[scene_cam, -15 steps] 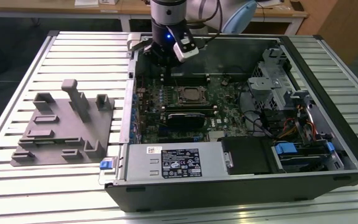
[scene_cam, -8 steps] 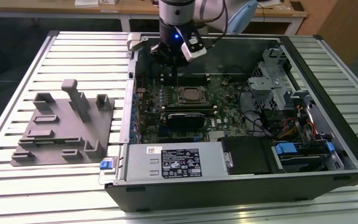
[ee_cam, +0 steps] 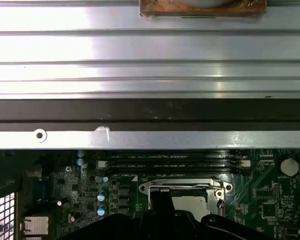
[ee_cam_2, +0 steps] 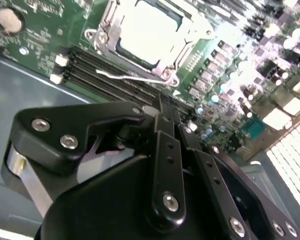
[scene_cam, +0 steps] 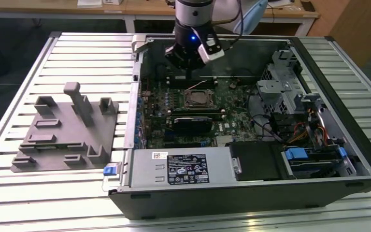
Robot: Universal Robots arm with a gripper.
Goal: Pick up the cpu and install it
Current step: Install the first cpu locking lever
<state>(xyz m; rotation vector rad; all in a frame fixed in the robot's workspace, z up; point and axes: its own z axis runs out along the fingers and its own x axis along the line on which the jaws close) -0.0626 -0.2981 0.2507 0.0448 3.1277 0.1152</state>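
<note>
Hand (scene_cam: 187, 60) of the black robot arm hangs over the far part of the open black computer case (scene_cam: 340, 159), above the green motherboard (scene_cam: 237, 128); in the second wrist view we see its black linkages (ee_cam_2: 162, 150), and its fingers are shut, gripping nothing. We find the cpu (scene_cam: 198, 98), a flat square chip with a silver metal top, lying in its metal-framed socket (ee_cam_2: 106, 36). A grey plastic fixture tray (scene_cam: 66, 133) rests on the slatted metal table (scene_cam: 18, 87), beside the case.
</note>
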